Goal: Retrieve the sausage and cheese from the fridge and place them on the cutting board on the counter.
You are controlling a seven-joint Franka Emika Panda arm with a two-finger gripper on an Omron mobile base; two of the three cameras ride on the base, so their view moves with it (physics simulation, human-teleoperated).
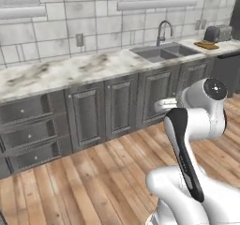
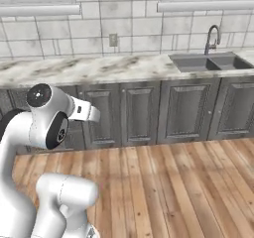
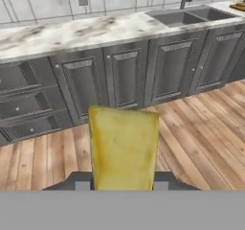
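Now the claw (image 3: 122,185) is clamped on the pale yellow wedge of cheese (image 3: 123,147), which stands up between the two dark finger tips (image 3: 81,182) in the hand view, held in the air above the warm plank wooden floor (image 3: 201,128). The white arm (image 1: 197,125) is folded up in front of the base, well back from the cabinets.

Ahead runs the white-beige marbled stone desk (image 1: 70,71), long and streaked with grey, sitting over a row of dark grey panelled cabinets (image 1: 122,104). To the left of those doors there is a stack of dark grey drawers (image 1: 30,135) with small knobs. Set into the desk, the steel double sink (image 1: 164,53) with its curved tap (image 1: 161,32) behind it.

Far along the desk, past the sink, the flat tan-orange wooden cutting board (image 1: 206,45) lies just in front of a silver toaster (image 1: 218,33). I cannot make out whether anything rests on the board from here.

Behind it all, a wall of pale grey tiles (image 2: 139,26) with an outlet plate (image 2: 113,39) and window sills (image 2: 39,9) above.
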